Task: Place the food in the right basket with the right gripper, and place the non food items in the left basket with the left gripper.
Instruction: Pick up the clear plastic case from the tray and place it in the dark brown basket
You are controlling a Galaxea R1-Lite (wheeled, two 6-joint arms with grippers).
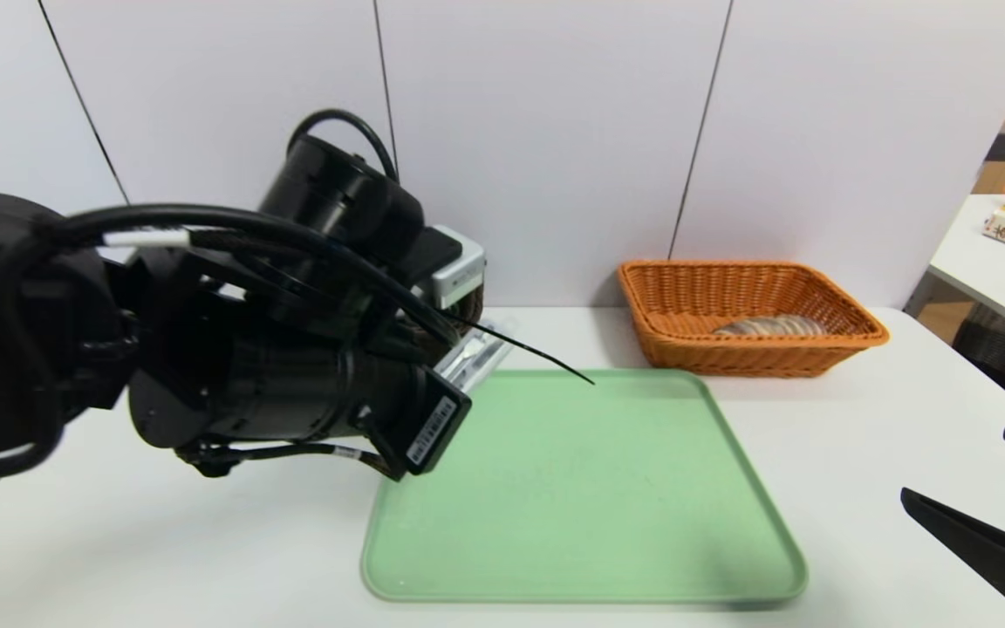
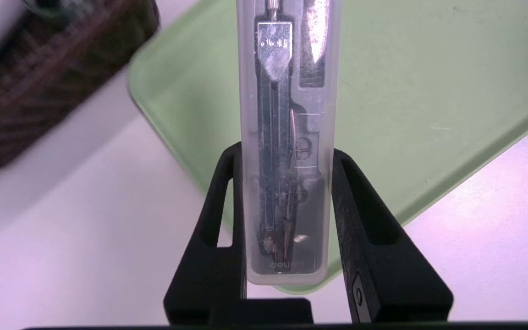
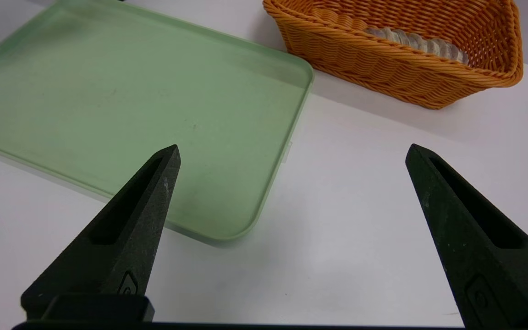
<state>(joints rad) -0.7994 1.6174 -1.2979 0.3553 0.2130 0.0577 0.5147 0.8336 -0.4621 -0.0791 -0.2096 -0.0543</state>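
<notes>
The left gripper (image 2: 288, 183) is closing on the case (image 2: 289, 137), a clear box with a compass inside, and is pinching its long sides near one end. That narrow width is suiting the fingers, and most of the length is sticking out ahead, probably to make dropping it in easier. The case is hanging over the tray's (image 1: 572, 488) far left part, near the dark basket (image 2: 62, 87), which is standing at the left for non-food; the arm is mostly hiding it from the head. The next move is likely calling for a short carry left, with the case clearing the rim before release.

The right gripper (image 3: 294, 153) is waiting at the right, spread wide and holding nothing, presumably keeping out of the way. The orange basket (image 3: 374, 59) is sitting far right, cradling a striped pack (image 3: 420, 43), seemingly food, lying low inside its walls.
</notes>
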